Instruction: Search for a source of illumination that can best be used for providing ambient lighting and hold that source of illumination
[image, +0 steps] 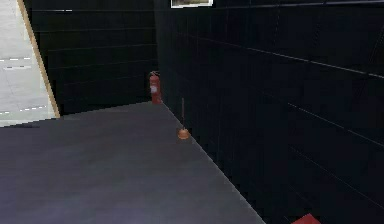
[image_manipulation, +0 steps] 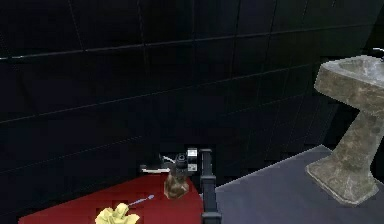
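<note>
Candidate: a small brown blob (image_manipulation: 175, 186) on the red tabletop (image_manipulation: 60, 205), directly under or against my fingers (image_manipulation: 158, 168); which, I cannot tell, nor whether they hold anything. A yellow item (image_manipulation: 118, 213) lies near. Forward view adds a fire extinguisher (image: 155, 87) and an orange floor object (image: 183, 133) by the dark wall.

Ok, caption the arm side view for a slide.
Claw by a red table with a yellow object; stone pedestal basin nearby.

Red surface (image_manipulation: 70, 208) bearing yellow flower-like thing (image_manipulation: 118, 214)
</note>
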